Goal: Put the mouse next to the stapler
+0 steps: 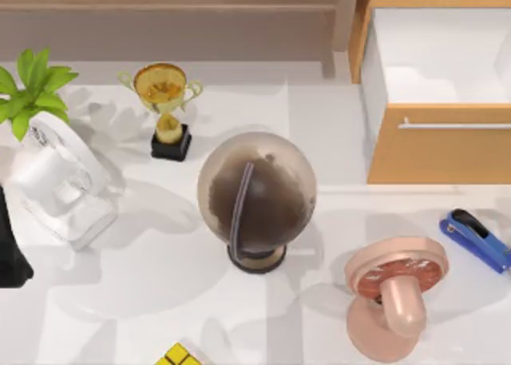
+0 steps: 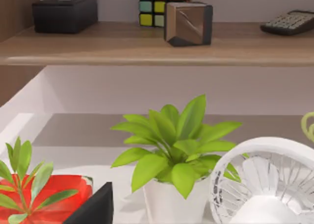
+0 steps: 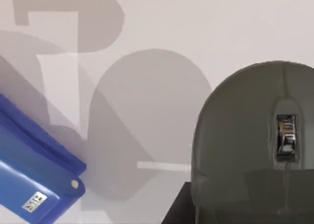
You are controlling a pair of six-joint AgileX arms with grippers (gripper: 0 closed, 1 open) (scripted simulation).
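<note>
blue stapler point(image 1: 474, 239), grey mouse point(image 3: 255, 145), pink fan point(image 1: 395, 293), gold trophy point(image 1: 164, 89).

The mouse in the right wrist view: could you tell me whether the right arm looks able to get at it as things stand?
Yes. The mouse is already held in the right gripper above the table, apart from the stapler, with nothing seen lying between.

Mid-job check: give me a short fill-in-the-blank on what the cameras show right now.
1. The stapler at the table's right edge is bright ____.
2. The globe stands between the trophy and the pink ____.
3. In the right wrist view, the grey mouse is beside the ____.

Missing words: blue; fan; stapler
</note>
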